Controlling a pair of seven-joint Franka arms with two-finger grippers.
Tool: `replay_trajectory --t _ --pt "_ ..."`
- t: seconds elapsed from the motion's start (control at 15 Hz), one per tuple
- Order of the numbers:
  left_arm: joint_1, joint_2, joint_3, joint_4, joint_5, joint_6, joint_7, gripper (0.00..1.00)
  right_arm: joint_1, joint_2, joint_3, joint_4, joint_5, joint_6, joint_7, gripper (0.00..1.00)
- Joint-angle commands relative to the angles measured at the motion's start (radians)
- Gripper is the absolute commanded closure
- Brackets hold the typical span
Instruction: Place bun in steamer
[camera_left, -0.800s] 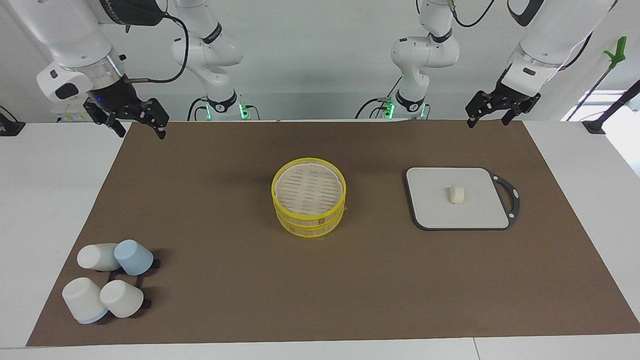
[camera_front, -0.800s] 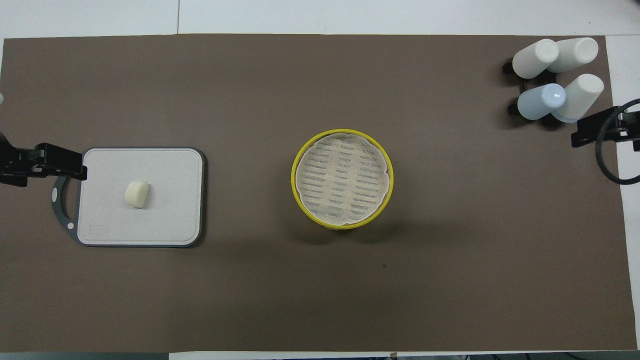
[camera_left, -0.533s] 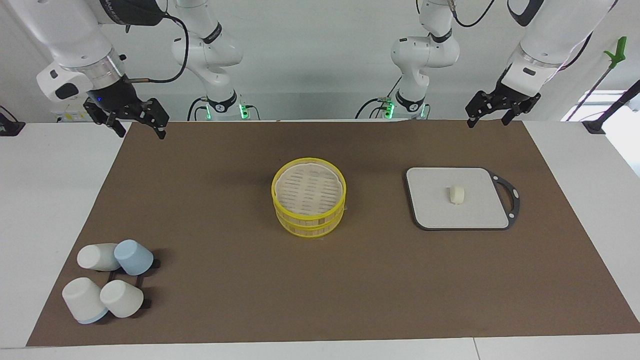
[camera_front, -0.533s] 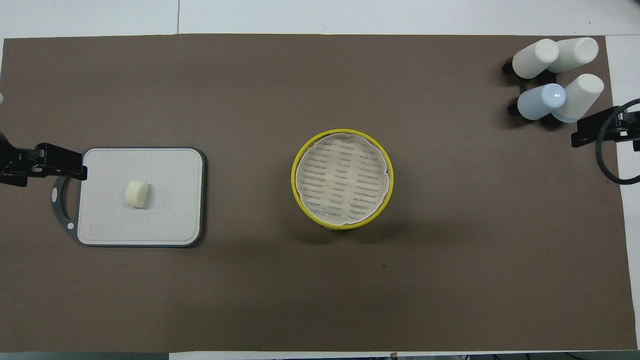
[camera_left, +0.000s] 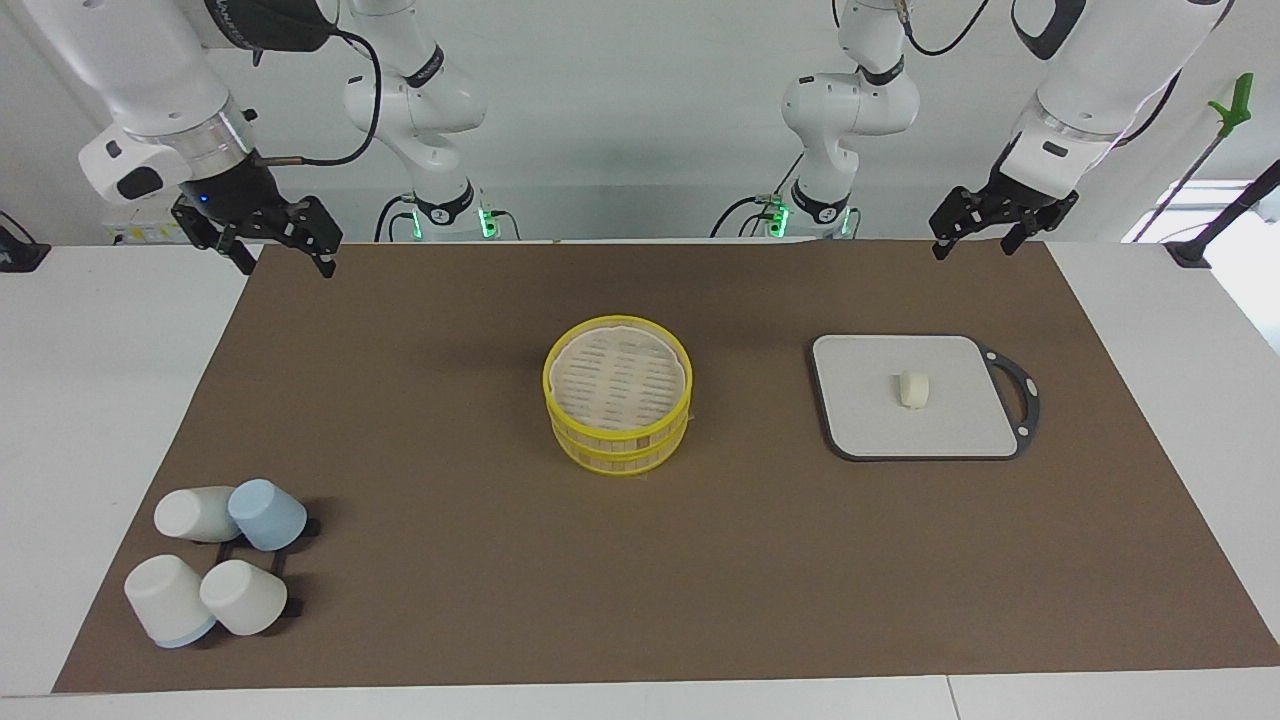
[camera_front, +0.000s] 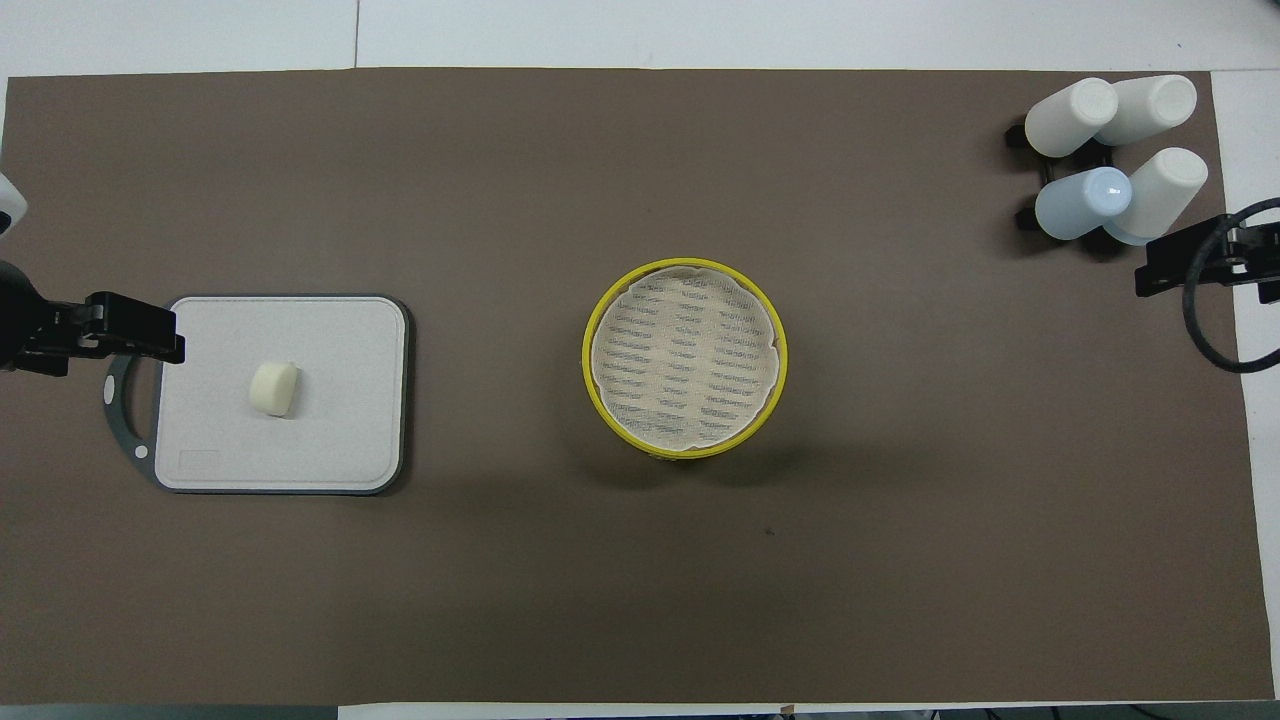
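Above the mat, at the left arm's end of the table, the left gripper (camera_left: 978, 229) hung in the air with its fingers apart and nothing between them. Beneath it lay the grey cutting board (camera_left: 860, 420), and on the middle of that board sat the bun (camera_left: 913, 389), lying on its side with its short axis running roughly along the table's length. The steamer (camera_left: 618, 440) stood at the table's centre, its yellow rim upward, well apart from the board. The right gripper (camera_left: 272, 239), likewise spread and empty, waited over the mat at the other end, well apart from the bun. By this layout the left arm looked much the nearer for the pick. Four cups (camera_left: 215, 570) were clustered toward the right arm's end.
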Motion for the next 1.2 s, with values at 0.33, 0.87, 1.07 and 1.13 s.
replay_trajectory --t 0.33,0.87,1.07,1.13 --pt "-0.001 -0.120 0.010 -0.241 -0.005 0.175 0.025 0.00 0.162 0.008 0.009 0.001 0.047 0.064 0.034 0.00" --pt "0.071 -0.013 0.010 -0.571 -0.007 0.639 0.231 0.00 0.578 0.471 -0.008 0.434 0.018 0.143 0.653 0.00" --pt "0.072 0.086 0.009 -0.600 -0.007 0.771 0.285 0.00 0.649 0.497 -0.001 0.388 -0.040 0.237 0.707 0.00" --pt "0.071 0.114 0.009 -0.617 -0.007 0.830 0.288 0.00 0.681 0.499 -0.002 0.341 -0.042 0.289 0.727 0.00"
